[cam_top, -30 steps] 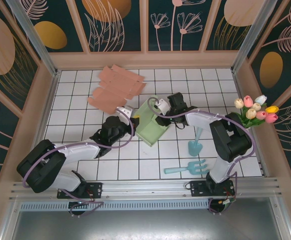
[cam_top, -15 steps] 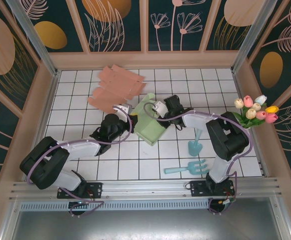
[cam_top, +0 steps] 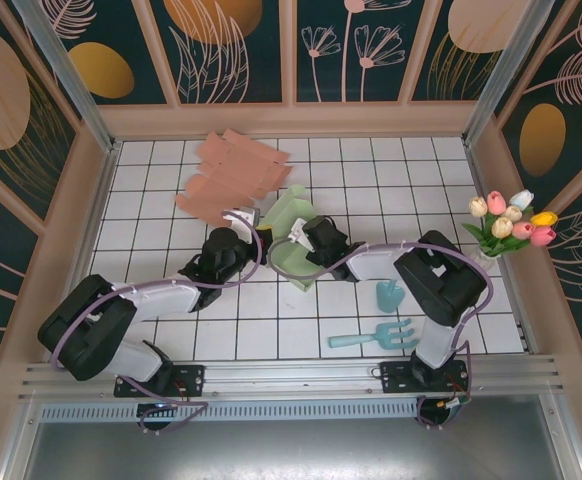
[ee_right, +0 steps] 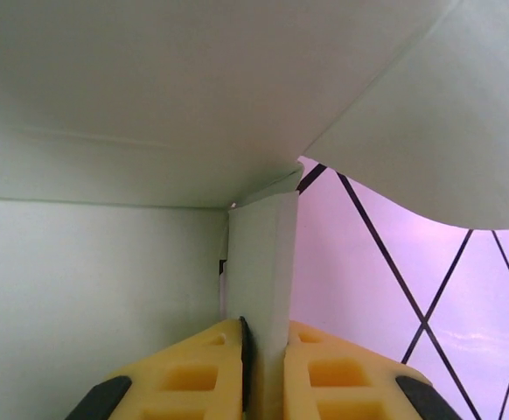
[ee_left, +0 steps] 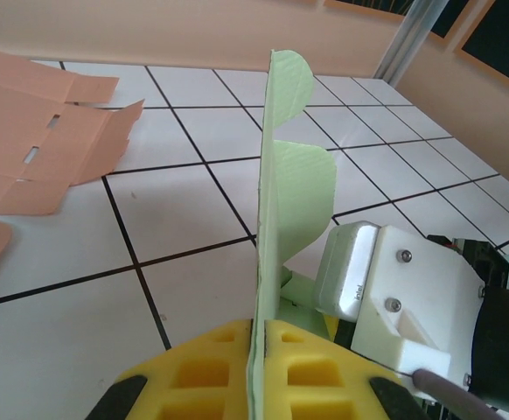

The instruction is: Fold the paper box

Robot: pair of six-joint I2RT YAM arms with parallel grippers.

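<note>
1 paper box (cam_top: 289, 268), pale green, partly folded, sits mid-table on the white tiled table (cam_top: 171, 330), just in front of the salmon card blanks (cam_top: 233, 175). Those lie flat and overlapping at back left, exact no. can't be told. 2 arms, both reaching in to the box, one from each side. L gripper (ee_left: 258, 352) is clenched on a box wall: in the L wrist view the thin green panel stands upright, edge-on, betw. the 2 yellow pads (ee_left: 204, 374), w/ 2 rounded flaps at its top. The white wrist cam block of the other arm shows just beside it on the right. R gripper (ee_right: 263, 350) is inside the box, grasping 1 narrow upright flap at an inner corner. Its 2 yellow pads (ee_right: 189, 376) press that flap from both sides, w/ green walls to the left and overhead, and tile showing through the gap at right. Right half of the table: 1 blue trowel (cam_top: 389, 293), 1 blue hand rake (cam_top: 376, 335) nearer the front edge, well apart from the box. 1 bunch of tulips (cam_top: 511, 220) at the far right wall.
</note>
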